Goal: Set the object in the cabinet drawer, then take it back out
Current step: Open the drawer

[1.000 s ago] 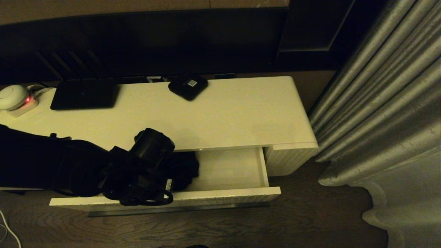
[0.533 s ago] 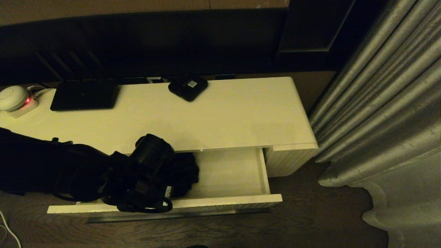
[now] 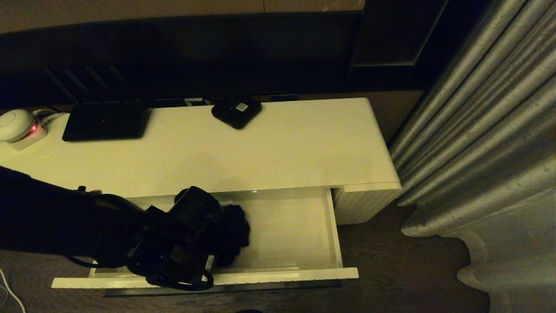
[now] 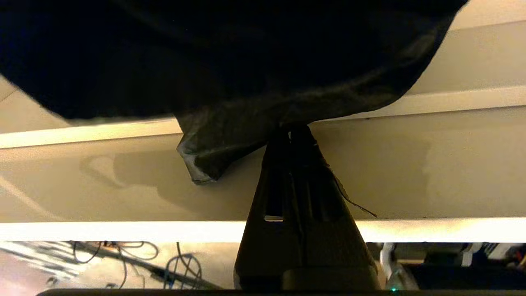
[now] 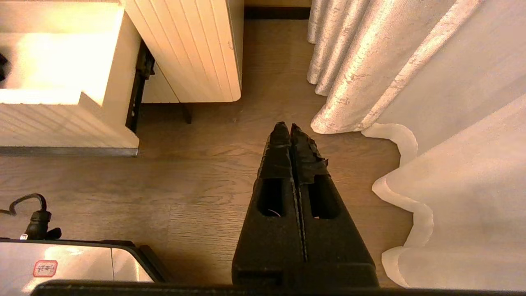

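- Reaching in from the robot's left, the left arm extends over the open cabinet drawer (image 3: 286,226), its left claw (image 4: 292,133) low inside the drawer's left half.
- Left claw: fingers pressed together on a fold of the black umbrella (image 3: 232,230); in the left wrist view the dark fabric (image 4: 246,82) bunches over and around the fingertips.
- Umbrella: loose, crumpled black cloth inside the drawer, just right of the wrist, over the pale drawer floor; from the pictures it cannot be told whether the cloth rests on the floor or hangs clear of it. Handle and wrist loop are not distinguishable.
- Cabinet drawer: pulled well out from beneath the cream surface (image 3: 282,148); its right half shows bare pale interior, and its front edge (image 3: 282,274) lies nearest the robot.
- Right claw (image 5: 291,128): parked, fingers shut together with nothing between them, pointing down at the wooden floor (image 5: 197,176) beside the curtain (image 5: 411,82); seen only in the right wrist view, with the ribbed cabinet end (image 5: 197,49) near it.
- On the surface, at its far edge: a flat black rectangular device (image 3: 105,121) toward the left, and a small black rounded-square box (image 3: 236,110) with a white sticker near the middle, the two well apart.
- At the far left corner: a white rounded object (image 3: 15,124) with a small red light beside it.
- Silvery pleated curtain (image 3: 486,130) hangs to the right of the cabinet.
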### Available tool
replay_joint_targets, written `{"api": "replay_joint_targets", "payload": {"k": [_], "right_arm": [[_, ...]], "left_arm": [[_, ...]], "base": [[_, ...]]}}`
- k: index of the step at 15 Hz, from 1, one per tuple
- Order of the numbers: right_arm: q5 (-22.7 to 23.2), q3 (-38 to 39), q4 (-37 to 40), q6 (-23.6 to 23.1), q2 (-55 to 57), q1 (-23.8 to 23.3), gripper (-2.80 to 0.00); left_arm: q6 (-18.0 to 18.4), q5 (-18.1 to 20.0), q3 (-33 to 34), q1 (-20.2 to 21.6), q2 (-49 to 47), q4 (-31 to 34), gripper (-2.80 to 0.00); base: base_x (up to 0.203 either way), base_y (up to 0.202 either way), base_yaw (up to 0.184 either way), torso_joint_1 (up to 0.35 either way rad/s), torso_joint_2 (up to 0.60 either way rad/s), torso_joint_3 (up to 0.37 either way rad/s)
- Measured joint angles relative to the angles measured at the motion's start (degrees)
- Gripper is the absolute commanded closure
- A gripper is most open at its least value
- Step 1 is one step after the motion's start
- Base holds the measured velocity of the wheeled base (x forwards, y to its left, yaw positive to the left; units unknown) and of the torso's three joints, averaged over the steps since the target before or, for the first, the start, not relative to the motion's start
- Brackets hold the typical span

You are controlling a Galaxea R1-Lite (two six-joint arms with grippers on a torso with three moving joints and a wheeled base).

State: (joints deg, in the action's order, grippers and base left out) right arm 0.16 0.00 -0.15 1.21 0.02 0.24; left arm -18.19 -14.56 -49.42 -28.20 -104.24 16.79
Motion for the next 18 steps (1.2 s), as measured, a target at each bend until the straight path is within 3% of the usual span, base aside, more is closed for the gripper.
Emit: {"api": "replay_joint_targets", "payload": {"k": [6, 12, 18], "right_arm": [[0.00, 0.00, -0.01, 0.00, 0.00, 0.00, 0.00], [-0.02, 0.00, -0.01, 0.00, 0.00, 0.00, 0.00], [0.00, 0.00, -0.01, 0.01, 0.00, 0.00, 0.00]], "left_arm": [[0.33, -0.10, 1.00, -1.24, -0.26, 3.55, 0.00], [-0.01, 2.11, 0.78, -1.76, -0.46, 3.75, 0.00], [-0.53, 1.69, 0.58, -2.26, 2.13, -3.68, 0.00]], "base": [[0.000, 0.000, 0.000, 0.000, 0.00, 0.000], [0.000, 0.000, 0.000, 0.000, 0.00, 0.000], [0.000, 0.000, 0.000, 0.000, 0.00, 0.000]]}}
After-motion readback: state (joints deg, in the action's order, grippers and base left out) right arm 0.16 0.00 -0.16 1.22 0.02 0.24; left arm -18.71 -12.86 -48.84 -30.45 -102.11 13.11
